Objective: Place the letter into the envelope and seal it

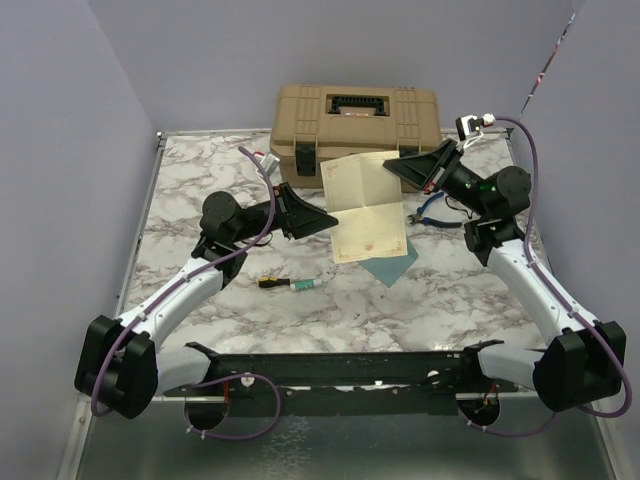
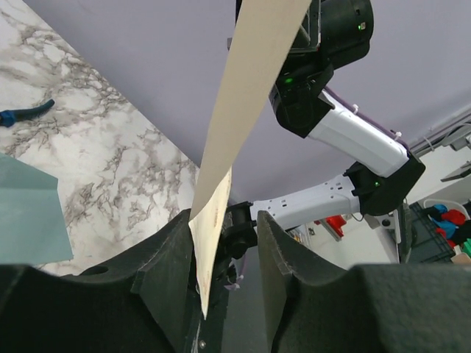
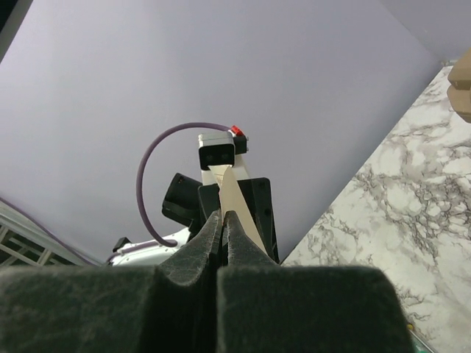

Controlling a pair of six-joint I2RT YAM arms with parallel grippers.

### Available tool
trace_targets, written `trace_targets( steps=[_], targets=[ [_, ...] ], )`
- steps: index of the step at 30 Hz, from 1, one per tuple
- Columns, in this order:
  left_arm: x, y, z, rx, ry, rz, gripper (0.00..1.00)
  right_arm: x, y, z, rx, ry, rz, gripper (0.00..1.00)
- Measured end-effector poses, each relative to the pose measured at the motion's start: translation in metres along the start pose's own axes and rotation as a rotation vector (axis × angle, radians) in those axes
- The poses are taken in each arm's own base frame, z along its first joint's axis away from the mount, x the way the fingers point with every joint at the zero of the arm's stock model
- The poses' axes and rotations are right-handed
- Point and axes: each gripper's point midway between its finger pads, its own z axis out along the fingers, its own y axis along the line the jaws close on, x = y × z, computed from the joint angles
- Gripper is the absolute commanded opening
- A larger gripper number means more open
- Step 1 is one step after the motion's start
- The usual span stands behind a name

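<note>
The cream letter (image 1: 365, 205) hangs unfolded above the table, stretched between my two grippers. My right gripper (image 1: 392, 165) is shut on its far right edge; in the right wrist view the letter (image 3: 240, 209) pokes out from the closed jaws of that gripper (image 3: 222, 217). My left gripper (image 1: 330, 218) is at the letter's near left edge. In the left wrist view its jaws (image 2: 224, 220) stand apart, and the letter (image 2: 243, 110) leans only on the left finger. The teal envelope (image 1: 390, 265) lies flat on the table under the letter, and shows again (image 2: 26, 213) at the left.
A tan toolbox (image 1: 355, 120) stands at the back of the marble table (image 1: 200, 180). Blue-handled pliers (image 1: 432, 212) lie just right of the letter. A small screwdriver (image 1: 290, 284) lies near the front, left of the envelope. Purple walls close in both sides.
</note>
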Motion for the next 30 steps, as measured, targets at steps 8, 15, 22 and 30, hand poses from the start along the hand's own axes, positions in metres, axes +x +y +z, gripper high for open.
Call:
trace_targets(
  steps=[8,15,22,30],
  targets=[
    [0.003,0.007,0.005,-0.017,-0.005,-0.018,0.01,-0.002,0.001,0.000,-0.001,-0.017,0.033,0.01],
    [-0.003,0.014,0.006,-0.046,-0.049,-0.037,0.00,-0.001,-0.001,-0.002,0.028,-0.007,-0.052,0.01],
    [-0.004,0.034,0.011,-0.095,-0.076,-0.112,0.00,0.005,0.002,-0.005,0.044,0.114,-0.331,0.43],
    [-0.007,0.051,0.018,-0.123,-0.076,-0.134,0.00,0.053,0.020,-0.038,-0.081,0.355,-0.507,0.72]
  ],
)
